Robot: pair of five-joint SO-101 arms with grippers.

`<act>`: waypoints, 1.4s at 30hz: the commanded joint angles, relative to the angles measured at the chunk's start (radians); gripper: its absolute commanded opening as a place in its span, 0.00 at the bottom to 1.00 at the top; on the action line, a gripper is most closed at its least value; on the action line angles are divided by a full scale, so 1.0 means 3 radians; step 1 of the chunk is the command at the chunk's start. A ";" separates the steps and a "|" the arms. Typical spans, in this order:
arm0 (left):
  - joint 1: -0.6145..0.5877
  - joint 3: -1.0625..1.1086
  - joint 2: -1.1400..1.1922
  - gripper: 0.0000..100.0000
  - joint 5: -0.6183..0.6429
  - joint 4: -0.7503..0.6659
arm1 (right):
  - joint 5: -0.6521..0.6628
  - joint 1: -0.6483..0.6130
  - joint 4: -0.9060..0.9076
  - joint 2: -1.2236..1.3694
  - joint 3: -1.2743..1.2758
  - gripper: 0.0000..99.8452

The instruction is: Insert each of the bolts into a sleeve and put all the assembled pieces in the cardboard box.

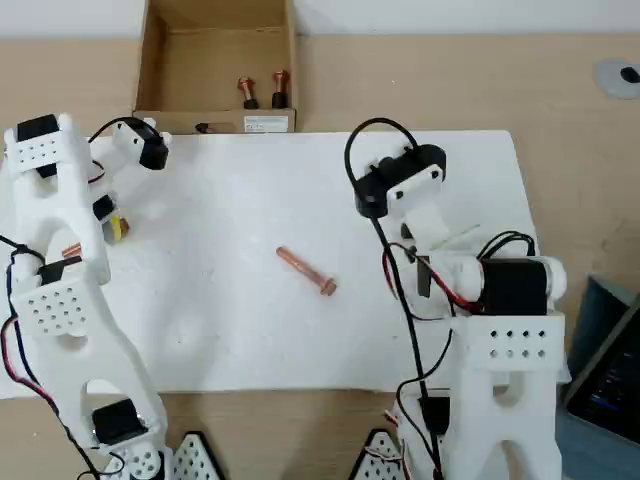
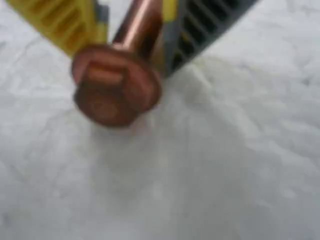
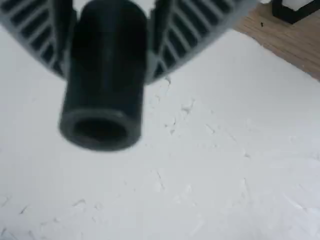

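While the left hand [image 2: 134,22] clamps a copper bolt [image 2: 116,85] by its shank and the right hand [image 3: 107,25] clamps a black sleeve [image 3: 102,100], we judge both rigid, light and smooth. A spare bolt [image 1: 306,271] lies on the white mat [image 1: 220,200], best taken mid-shank.

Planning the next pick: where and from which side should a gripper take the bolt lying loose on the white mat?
Probably mid-shank, from straight above, closing across the loose bolt: it lies flat and diagonal on the mat, so its headless end stays free.
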 commanded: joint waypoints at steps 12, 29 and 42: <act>0.0041 -0.0159 0.0110 0.00 0.0215 0.0056 | 0.0000 0.0028 -0.0005 -0.0095 -0.0013 0.01; 0.0419 -0.0123 -0.1194 0.01 0.1217 0.0450 | -0.0010 0.0049 0.0199 -0.0100 -0.0366 0.01; 0.0931 0.1360 -0.3092 0.01 0.2542 0.0450 | -0.0015 0.0253 0.0072 -0.0882 -0.0376 0.01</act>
